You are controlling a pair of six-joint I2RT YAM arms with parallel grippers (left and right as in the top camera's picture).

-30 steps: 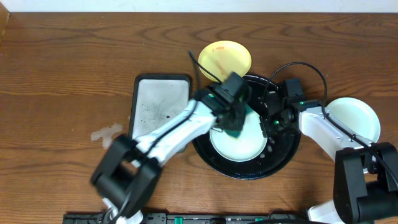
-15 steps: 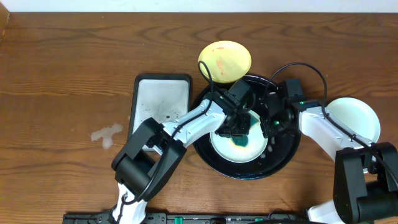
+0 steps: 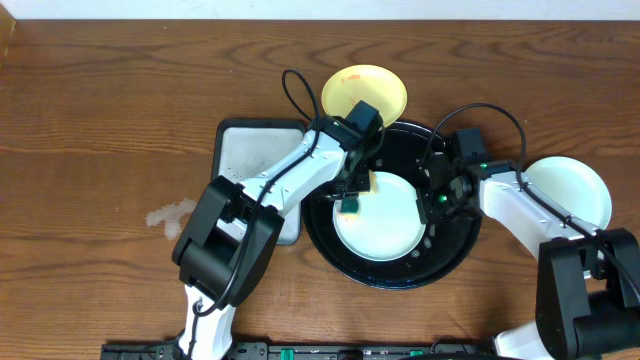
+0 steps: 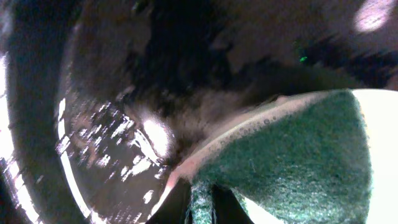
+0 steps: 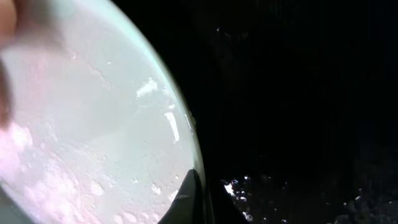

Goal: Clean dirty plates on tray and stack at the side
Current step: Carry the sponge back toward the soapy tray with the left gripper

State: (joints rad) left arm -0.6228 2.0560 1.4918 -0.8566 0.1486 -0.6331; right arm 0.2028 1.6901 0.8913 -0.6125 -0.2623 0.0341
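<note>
Scrubbing the pale plate [image 3: 385,222]: left pincer [image 3: 352,196] grips sponge [image 4: 292,155], right pincer [image 3: 437,200] pinches rim; clean plate [image 3: 568,190] aside, yellow plate [image 3: 363,92] seemingly unwashed.

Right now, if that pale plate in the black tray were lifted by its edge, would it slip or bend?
Probably slippery: the pale plate looks wet and filmy in the right wrist view, and the black tray glistens with droplets. Likely stiff, since its thin rim holds a clean curve. It seems shallow, so it should slide rather than tip.
</note>
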